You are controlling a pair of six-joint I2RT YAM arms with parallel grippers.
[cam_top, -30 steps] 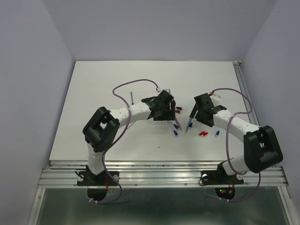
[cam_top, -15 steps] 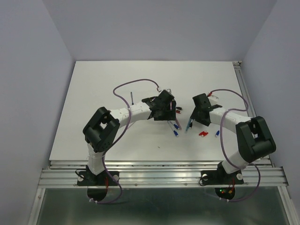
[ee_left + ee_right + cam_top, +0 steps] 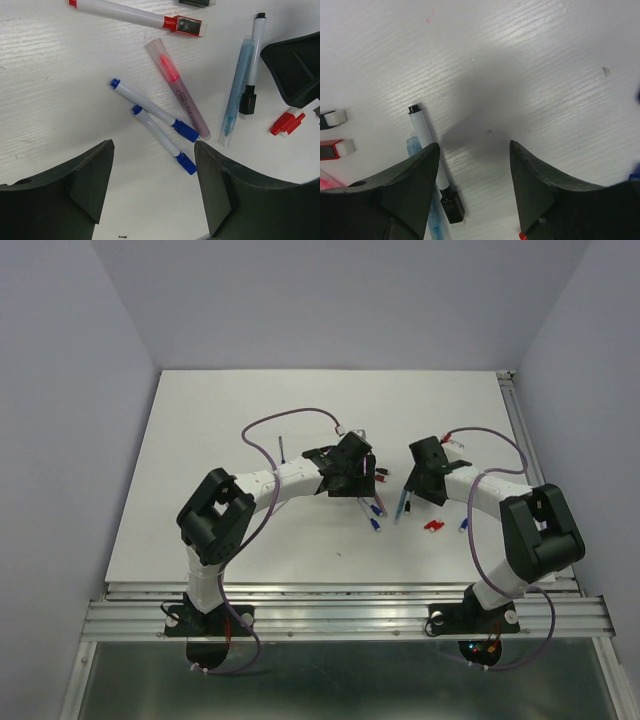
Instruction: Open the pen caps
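My left gripper (image 3: 152,170) is open and empty, low over two white pens with blue caps (image 3: 186,131) (image 3: 186,163). Beyond them lie a pink highlighter (image 3: 177,87), a pale blue pen (image 3: 236,95), a white pen with a black cap (image 3: 247,102), a pen with a red cap (image 3: 182,25) and loose red caps (image 3: 286,123). My right gripper (image 3: 474,160) is open and empty over bare table, the black-capped pen (image 3: 451,207) just beside its left finger (image 3: 405,185). From above, the left gripper (image 3: 355,477) and right gripper (image 3: 420,480) flank the pens (image 3: 376,512).
The white table (image 3: 250,430) is walled on three sides, with a metal rail at the near edge (image 3: 340,602). A thin dark stick (image 3: 283,447) lies left of the left gripper. A small blue piece (image 3: 463,526) lies right of the red caps (image 3: 433,525).
The right arm has folded in, its elbow swinging left, and its gripper has edged slightly left and away. The left arm and the pens have not moved.
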